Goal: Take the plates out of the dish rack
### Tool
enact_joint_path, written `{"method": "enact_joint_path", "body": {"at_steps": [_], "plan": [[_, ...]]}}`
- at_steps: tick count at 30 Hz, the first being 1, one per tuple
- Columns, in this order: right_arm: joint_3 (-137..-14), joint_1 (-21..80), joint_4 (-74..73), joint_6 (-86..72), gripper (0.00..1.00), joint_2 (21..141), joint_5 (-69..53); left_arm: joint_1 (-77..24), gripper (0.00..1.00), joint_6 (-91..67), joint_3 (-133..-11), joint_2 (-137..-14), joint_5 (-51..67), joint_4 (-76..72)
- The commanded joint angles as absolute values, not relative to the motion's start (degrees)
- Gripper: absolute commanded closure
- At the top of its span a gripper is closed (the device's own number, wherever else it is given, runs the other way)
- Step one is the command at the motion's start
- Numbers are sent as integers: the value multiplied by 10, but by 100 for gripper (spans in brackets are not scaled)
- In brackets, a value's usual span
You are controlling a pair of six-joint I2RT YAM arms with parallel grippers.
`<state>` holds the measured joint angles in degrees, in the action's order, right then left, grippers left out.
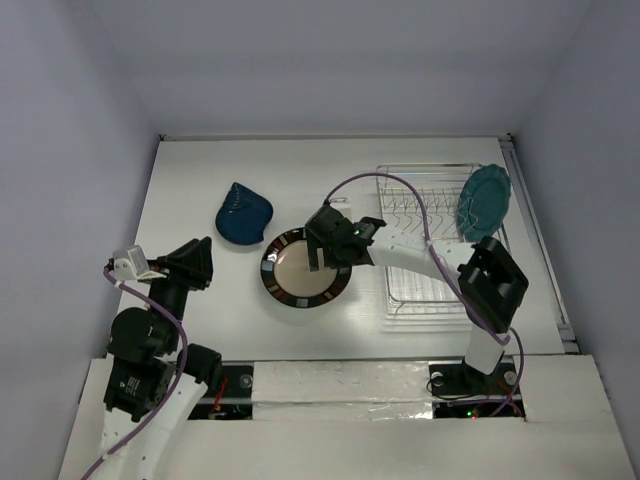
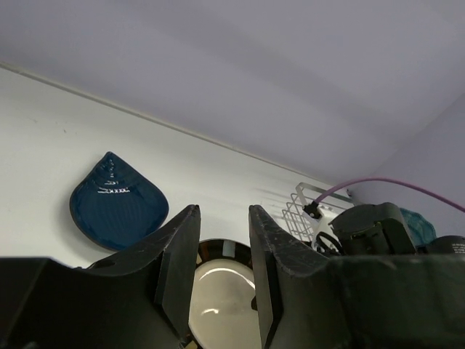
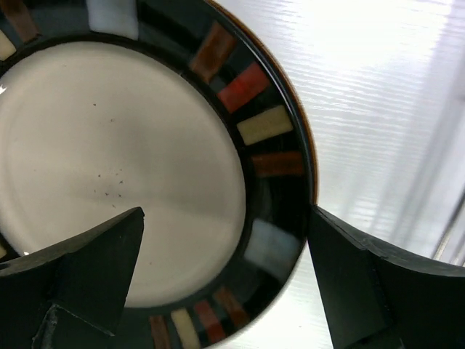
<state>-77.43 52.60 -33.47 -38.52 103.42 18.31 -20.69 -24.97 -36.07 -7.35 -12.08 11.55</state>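
so far two plates lie on the tabletop point(image 1: 190, 180): the blue shell plate point(image 1: 243, 217) and the round plate point(image 1: 295, 275). the right hand point(image 1: 335, 260) hangs over it, wide apart. the left hand point(image 2: 223, 225) is a little apart, empty. one teal plate point(image 1: 484, 201) waits in the dish rack point(image 1: 420, 300).

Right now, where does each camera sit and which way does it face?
Top external: above and behind the robot, looking down on the table, dish rack, left arm, right arm.
Left wrist: low, facing the back wall over the blue shell-shaped dish; left gripper at bottom.
Right wrist: straight down on the round plate; right gripper open astride its rim.
Shared: round plate, all three.
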Motion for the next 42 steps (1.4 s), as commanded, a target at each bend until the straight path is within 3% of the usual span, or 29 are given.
{"method": "enact_joint_path", "body": {"at_steps": [1, 8, 11, 13, 15, 17, 22, 23, 24, 25, 27, 28, 32, 38, 42], "plan": [[-825, 534, -392, -374, 3, 1034, 272, -211, 70, -250, -364, -64, -119, 98], [-824, 534, -396, -374, 4, 1005, 304, -211, 70, -250, -364, -62, -119, 98], [-832, 534, -395, -369, 16, 973, 331, -211, 70, -250, -364, -62, -119, 98], [-840, 534, -414, -369, 73, 949, 391, -211, 70, -250, -365, -62, -119, 98], [-854, 510, -444, -370, 100, 906, 427, -211, 70, -250, -365, -63, -119, 98], [-846, 472, -449, -353, 100, 870, 454, -211, 70, -250, -365, -63, -119, 98], [-768, 268, -418, -300, 100, 740, 452, -211, 73, -250, -365, -58, -119, 98], [-755, 239, -410, -281, 92, 724, 449, -211, 74, -250, -365, -57, -119, 98], [-745, 213, -389, -270, 68, 710, 447, -211, 79, -249, -365, -56, -119, 98], [-719, 161, -373, -257, 56, 695, 439, -211, 82, -250, -365, -55, -119, 98], [-698, 106, -333, -221, 35, 656, 400, -211, 90, -250, -366, -55, -119, 100], [-689, 81, -318, -209, 32, 646, 357, -211, 92, -250, -366, -54, -119, 101], [-671, -10, -280, -149, 32, 636, 279, -211, 93, -251, -370, -53, -119, 112], [-703, -41, -314, -81, 46, 727, 318, -211, 87, -252, -371, -47, -119, 112], [-717, -61, -307, -67, 45, 765, 266, -211, 84, -252, -371, -51, -119, 114]]}}
